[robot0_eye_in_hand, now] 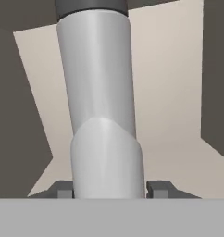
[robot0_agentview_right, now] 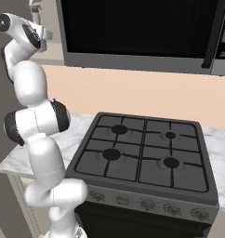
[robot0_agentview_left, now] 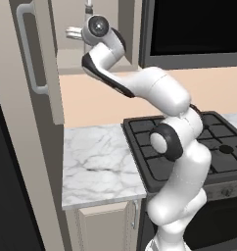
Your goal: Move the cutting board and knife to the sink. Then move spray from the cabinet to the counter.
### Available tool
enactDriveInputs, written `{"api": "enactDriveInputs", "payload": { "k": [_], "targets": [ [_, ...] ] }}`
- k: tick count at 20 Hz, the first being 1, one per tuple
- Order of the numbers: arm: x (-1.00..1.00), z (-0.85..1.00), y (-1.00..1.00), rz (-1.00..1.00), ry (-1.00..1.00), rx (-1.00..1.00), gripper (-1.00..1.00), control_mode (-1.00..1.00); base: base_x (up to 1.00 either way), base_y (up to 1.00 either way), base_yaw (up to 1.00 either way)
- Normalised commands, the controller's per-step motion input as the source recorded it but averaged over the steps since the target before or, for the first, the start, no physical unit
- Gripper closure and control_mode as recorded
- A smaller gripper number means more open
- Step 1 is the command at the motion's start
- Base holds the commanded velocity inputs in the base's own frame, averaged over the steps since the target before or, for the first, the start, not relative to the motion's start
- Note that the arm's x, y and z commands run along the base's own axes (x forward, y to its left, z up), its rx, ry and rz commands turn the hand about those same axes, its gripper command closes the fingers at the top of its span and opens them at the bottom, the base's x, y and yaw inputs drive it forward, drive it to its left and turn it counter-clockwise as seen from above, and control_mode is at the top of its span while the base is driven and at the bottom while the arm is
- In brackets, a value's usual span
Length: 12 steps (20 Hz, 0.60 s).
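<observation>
Clamped on the spray (robot0_eye_in_hand: 102, 115), my gripper (robot0_eye_in_hand: 107, 189) has a finger on each side of its tall, smooth grey body, inside the beige cabinet (robot0_agentview_left: 37, 73).

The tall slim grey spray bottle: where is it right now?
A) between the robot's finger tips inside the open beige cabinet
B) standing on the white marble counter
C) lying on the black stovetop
A: the hand view shows the tall slim grey spray bottle between the gripper finger tips, with the beige cabinet interior behind it.
</observation>
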Motion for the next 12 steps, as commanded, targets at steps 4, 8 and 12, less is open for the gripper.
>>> {"api": "enactDriveInputs", "payload": {
  "k": [4, 8, 12],
  "targets": [
    [-0.98, 0.0, -0.52, 0.0, -0.01, 0.12, 1.0, -1.0, 0.0, 0.0, 0.0],
    [-0.96, 0.0, -0.61, 0.0, 0.0, 0.02, 1.0, -1.0, 0.0, 0.0, 0.0],
    [-1.0, 0.01, -0.26, 0.0, 0.0, -0.01, 1.0, -1.0, 0.0, 0.0, 0.0]
  ]
}}
